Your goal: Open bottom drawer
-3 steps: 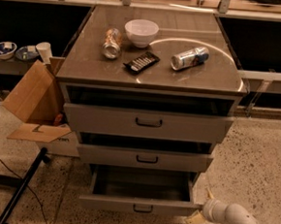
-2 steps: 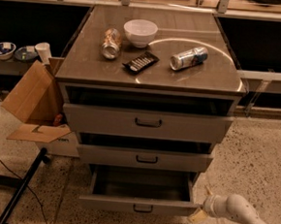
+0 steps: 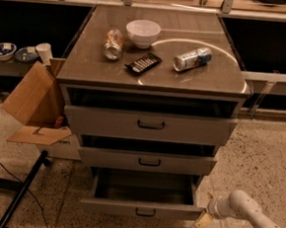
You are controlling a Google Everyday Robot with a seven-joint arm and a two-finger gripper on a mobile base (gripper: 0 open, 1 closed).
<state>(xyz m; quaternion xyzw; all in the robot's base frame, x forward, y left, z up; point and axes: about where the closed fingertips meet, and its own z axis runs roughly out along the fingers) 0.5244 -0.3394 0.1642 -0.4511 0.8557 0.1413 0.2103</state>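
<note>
Camera view: findings by question and answer.

**Inspector:** Where is the bottom drawer (image 3: pixel 143 208), and in what state?

**Recorder:** It is the lowest of three in the grey metal cabinet with a brown top (image 3: pixel 77 70). It stands pulled out further than the two above, with its grey box interior exposed. The small dark bar handle (image 3: pixel 145 212) sits at the centre of its shallow front. The middle grey drawer (image 3: pixel 149 161) and the tall top grey drawer (image 3: pixel 151 125) also project slightly, with dark gaps above each.

**Inspector:** The gripper?

**Recorder:** The pale-tipped gripper (image 3: pixel 203 220) on the white jointed arm (image 3: pixel 246 213) is low at the lower right, just beside the right end of the bottom drawer's front. Contact cannot be confirmed. It is spread fully open.

**Inspector:** What is on the top?

**Recorder:** A white round bowl (image 3: pixel 143 33) at the rear, a dented metal can (image 3: pixel 113 43) to its left, a flat black ribbed object (image 3: pixel 143 63) in front, and a blue and silver can lying on its side (image 3: pixel 192 59) to the right.

**Inspector:** Surroundings?

**Recorder:** An open brown cardboard box (image 3: pixel 30 102) touches the cabinet's left side, on the speckled floor (image 3: pixel 263 160).
</note>
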